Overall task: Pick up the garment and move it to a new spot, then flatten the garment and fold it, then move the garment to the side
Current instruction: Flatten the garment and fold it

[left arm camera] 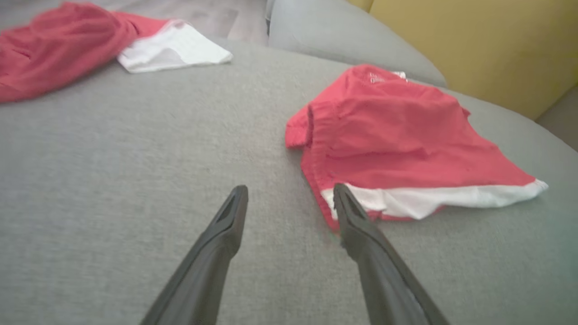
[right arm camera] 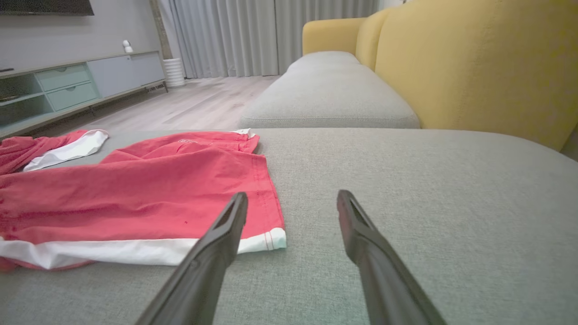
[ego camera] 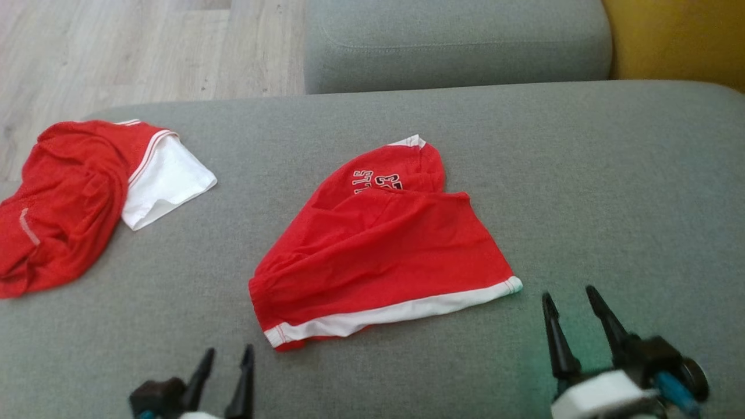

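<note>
Over the near edge of the grey cushion [ego camera: 582, 174] both grippers have their jaws wide apart and hold nothing. The left gripper [ego camera: 229, 351] is near the cushion's near left, its fingers pointing at the left end of the shorts' white band [ego camera: 407, 311]. In the left wrist view one finger crosses that end of the band; whether it touches the cloth cannot be told. The right gripper [ego camera: 569, 294] is just beside and a little nearer than the band's right corner. In the right wrist view one finger overlaps that corner, and bare cushion shows between the two fingers.

The red shorts [ego camera: 384, 250] lie in the middle of the cushion, loosely spread and creased, with the white band along the side facing the near edge. They narrow toward the far edge. A fold at that far end shows white lettering [ego camera: 378, 180] outlined in black, sideways in the head view. A number that looks like 23 can be made out. The letters beside it are partly tucked under the fold and cannot be read whole.

A second garment [ego camera: 70, 198], red with a white part, is bunched at the cushion's far left corner, well apart from the shorts. Beyond the far edge are another grey seat [ego camera: 454, 41], a yellow backrest [ego camera: 681, 35] and a pale wooden floor [ego camera: 116, 46].
</note>
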